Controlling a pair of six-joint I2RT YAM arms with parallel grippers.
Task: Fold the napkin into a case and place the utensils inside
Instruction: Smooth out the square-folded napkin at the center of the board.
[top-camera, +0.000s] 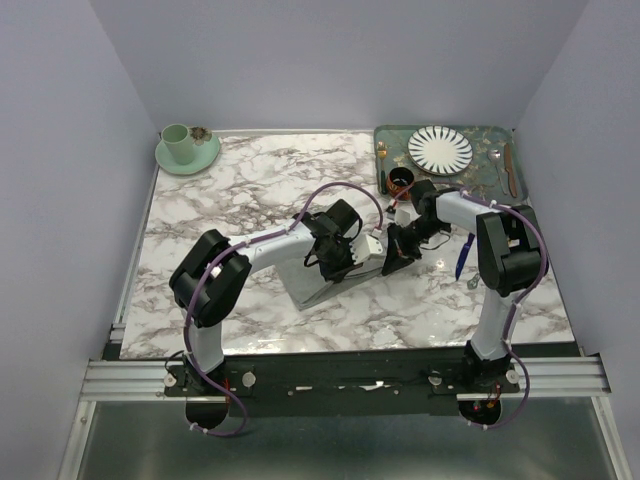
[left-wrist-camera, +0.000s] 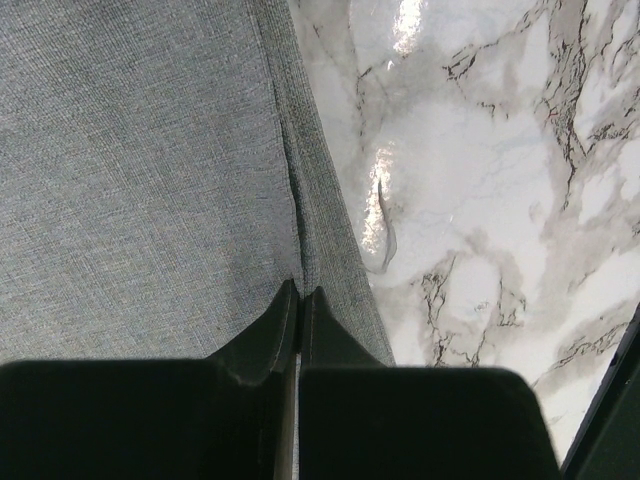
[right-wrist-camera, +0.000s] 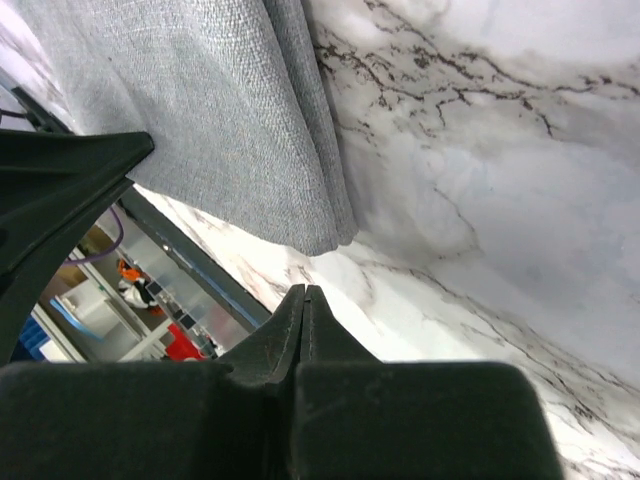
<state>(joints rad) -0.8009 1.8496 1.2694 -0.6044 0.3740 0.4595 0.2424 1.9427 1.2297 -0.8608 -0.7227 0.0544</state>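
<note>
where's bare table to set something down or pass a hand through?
Biggest bare marble: left half, between the cup and saucer and the left arm. Also the near-right strip between the napkin and the base of the right arm. Crowded: centre, where the left gripper and right gripper meet at the napkin, the blue-handled utensil beside them, and the green tray.

place: robot lab booth | cues: blank walls (top-camera: 330, 60), aluminium rail (top-camera: 130, 378)

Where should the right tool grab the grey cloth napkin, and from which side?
Probably the grey cloth napkin at its free corner, where the stacked layers end on the white marble table. Come in low from the marble side; the right tool sits shut just short of it.
</note>
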